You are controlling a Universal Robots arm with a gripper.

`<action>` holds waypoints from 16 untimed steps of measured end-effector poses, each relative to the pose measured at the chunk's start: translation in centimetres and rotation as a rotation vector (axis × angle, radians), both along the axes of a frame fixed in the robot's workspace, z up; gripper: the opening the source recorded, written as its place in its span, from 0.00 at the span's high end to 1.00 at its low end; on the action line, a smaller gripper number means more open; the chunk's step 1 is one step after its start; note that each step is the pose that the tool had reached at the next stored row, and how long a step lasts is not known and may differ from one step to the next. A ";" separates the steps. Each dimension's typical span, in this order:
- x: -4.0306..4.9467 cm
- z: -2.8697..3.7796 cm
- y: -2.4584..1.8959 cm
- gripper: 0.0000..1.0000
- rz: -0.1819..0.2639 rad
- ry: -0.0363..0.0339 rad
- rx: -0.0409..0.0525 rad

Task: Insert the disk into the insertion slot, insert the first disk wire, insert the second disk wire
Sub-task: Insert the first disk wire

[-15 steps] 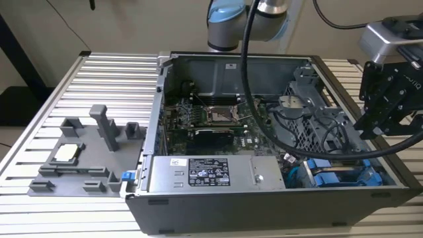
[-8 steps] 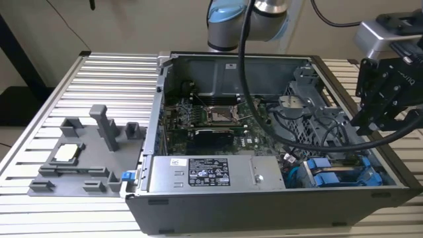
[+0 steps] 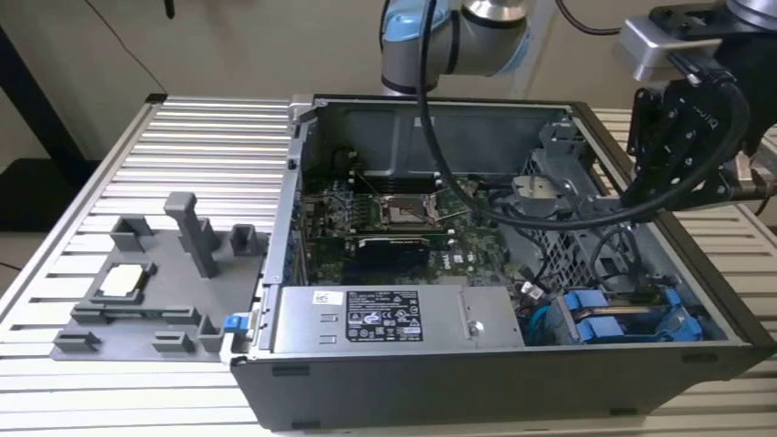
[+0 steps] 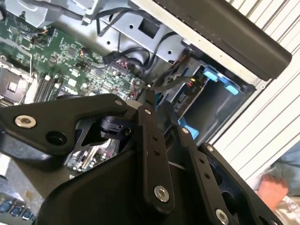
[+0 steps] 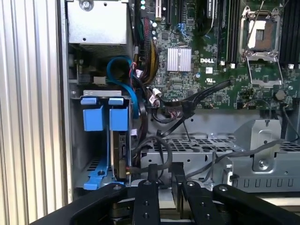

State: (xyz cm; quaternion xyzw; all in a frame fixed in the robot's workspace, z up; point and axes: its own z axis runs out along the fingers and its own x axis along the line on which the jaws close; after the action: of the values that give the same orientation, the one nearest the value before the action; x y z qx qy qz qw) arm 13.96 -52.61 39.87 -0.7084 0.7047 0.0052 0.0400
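the arm (image 3: 456,36) rises behind the open computer case (image 3: 486,382) on the slatted bench (image 3: 206,137) and bends over the case's wall on the exterior view's right, so the black claw (image 5: 164,172) hangs above the case's drive-cage end, tilted down into it. the claw is narrow, a slim gap between its fingers (image 5: 151,183) and nothing in it, with loose black cables (image 5: 206,92) inside the case just below. the insertion slot (image 5: 101,140) sits in the case's front corner, and the disk (image 5: 121,150) appears seated edge-on within it beside blue rails.
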 end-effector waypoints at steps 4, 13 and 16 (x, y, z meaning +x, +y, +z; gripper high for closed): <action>-1.02 -0.04 0.29 0.73 0.001 0.0000 0.0183; -3.12 -0.36 0.31 0.73 0.019 0.0020 0.0495; -3.81 -0.56 0.31 0.73 0.029 0.0021 0.0584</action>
State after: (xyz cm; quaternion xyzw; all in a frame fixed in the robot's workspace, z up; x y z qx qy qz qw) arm 10.15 -52.30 39.31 -0.7169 0.6940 0.0271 0.0598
